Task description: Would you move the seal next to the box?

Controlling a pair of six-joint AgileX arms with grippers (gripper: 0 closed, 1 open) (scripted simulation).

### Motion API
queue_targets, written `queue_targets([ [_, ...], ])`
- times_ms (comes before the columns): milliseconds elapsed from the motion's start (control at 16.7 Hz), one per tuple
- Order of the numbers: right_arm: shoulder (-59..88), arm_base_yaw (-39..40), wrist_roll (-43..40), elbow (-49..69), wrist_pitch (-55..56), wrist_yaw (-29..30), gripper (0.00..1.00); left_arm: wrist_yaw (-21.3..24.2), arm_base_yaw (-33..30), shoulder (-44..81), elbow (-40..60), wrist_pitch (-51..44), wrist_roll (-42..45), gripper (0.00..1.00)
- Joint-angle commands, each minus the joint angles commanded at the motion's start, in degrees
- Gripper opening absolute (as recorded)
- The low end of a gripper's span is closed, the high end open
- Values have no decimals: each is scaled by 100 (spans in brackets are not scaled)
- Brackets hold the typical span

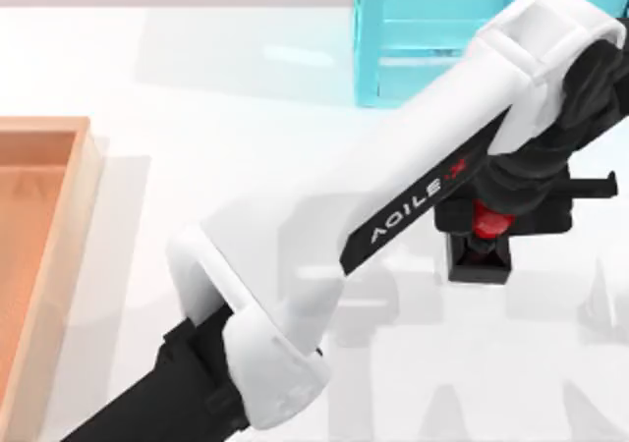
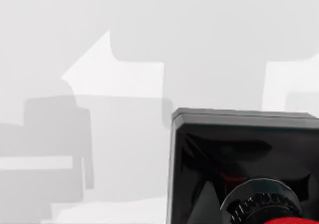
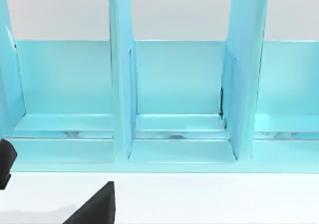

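One left hand (image 1: 488, 228) over seal (image 1: 481, 250), arm lettered "AGILE"

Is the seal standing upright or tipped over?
Upright. In the top view the seal rests on its black base on the table, red knob pointing up, with the left hand directly above it.

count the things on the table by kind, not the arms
seal: 1
wooden box: 1
cyan shelf unit: 1
total: 3
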Motion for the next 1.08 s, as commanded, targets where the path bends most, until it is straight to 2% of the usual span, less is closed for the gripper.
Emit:
queue_targets([
  [180,0,0,0,0,0,0,100,40,235,-602,-686,214,226,0],
  [420,0,0,0,0,0,0,100,119,759,-1887,-2352,651,710,0],
  [660,0,0,0,0,0,0,100,209,1432,-3471,-4470,1155,1342,0],
  [1080,0,0,0,0,0,0,100,371,2692,-6521,-8774,2145,2559,0],
])
